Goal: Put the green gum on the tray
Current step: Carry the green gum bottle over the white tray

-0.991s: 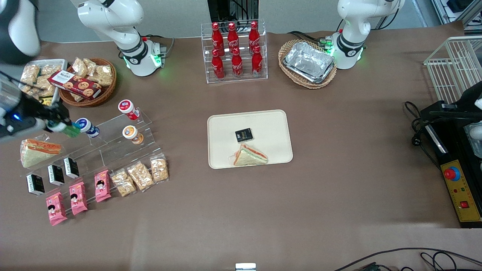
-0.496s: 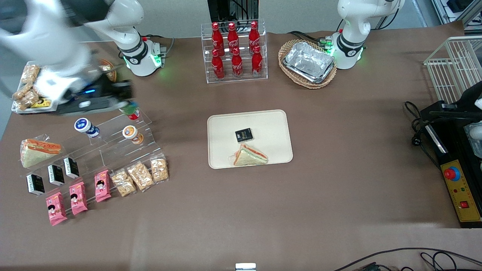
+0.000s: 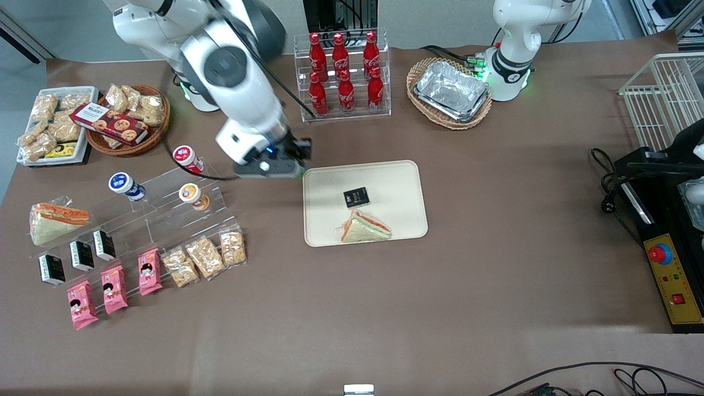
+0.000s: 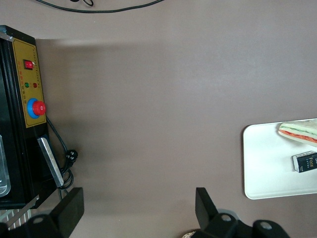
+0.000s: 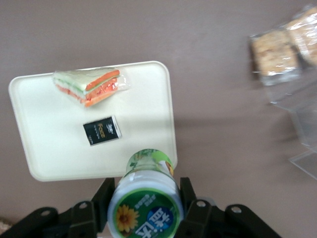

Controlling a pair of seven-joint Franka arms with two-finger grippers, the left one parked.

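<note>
Your gripper point(image 5: 146, 198) is carrying the green gum point(image 5: 146, 196).
It is hanging over the tray point(image 5: 44, 134) edge, above the sandwich point(image 5: 91, 85) and black packet point(image 5: 102, 130).

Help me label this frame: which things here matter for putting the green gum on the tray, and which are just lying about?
Belongs to the job:
- green gum, held in the gripper at the tray's edge
- tray

Just lying about:
- sandwich and black packet, both on the tray
- red-lidded, blue and orange bottles on the clear stand
- cola bottles
- foil containers
</note>
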